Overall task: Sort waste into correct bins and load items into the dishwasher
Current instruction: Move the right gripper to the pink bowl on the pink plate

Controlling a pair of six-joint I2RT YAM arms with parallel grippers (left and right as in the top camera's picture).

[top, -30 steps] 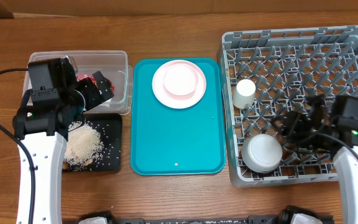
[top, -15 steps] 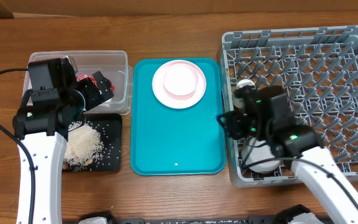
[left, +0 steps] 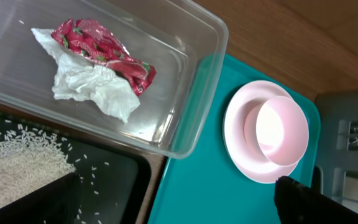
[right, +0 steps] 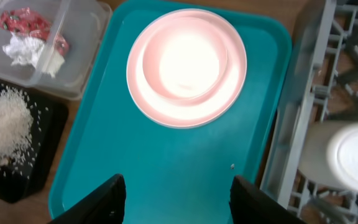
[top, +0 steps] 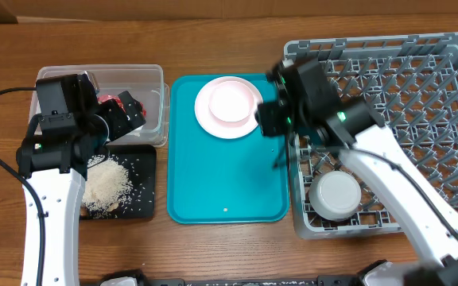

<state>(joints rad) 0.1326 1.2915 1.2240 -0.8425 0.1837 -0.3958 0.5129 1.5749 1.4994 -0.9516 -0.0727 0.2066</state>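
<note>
The pinkish-white plate (top: pixel 229 106) lies at the back of the teal tray with a smaller round dish on it; it also shows in the right wrist view (right: pixel 186 67) and the left wrist view (left: pixel 263 134). My right gripper (right: pixel 179 205) is open and empty over the tray just to the right of the plate, by the tray's right edge (top: pixel 270 119). The white bowl (top: pixel 336 195) sits in the grey dish rack (top: pixel 420 95). The white cup (right: pixel 347 155) lies in the rack. My left gripper (left: pixel 173 211) is open and empty over the tub's front edge. The red wrapper (left: pixel 104 53) and the napkin (left: pixel 89 87) lie in the clear tub (top: pixel 161 79). The rice (top: pixel 106 183) is in the black tray (top: pixel 145 199).
The teal tray (top: pixel 221 183) lies between the two bins and the rack. The rack's left wall stands right beside my right arm. Wooden table runs along the back and the far left.
My right arm has swung from the rack's front right across to the left and now hangs over the teal tray by the plate. The left arm has not moved.
</note>
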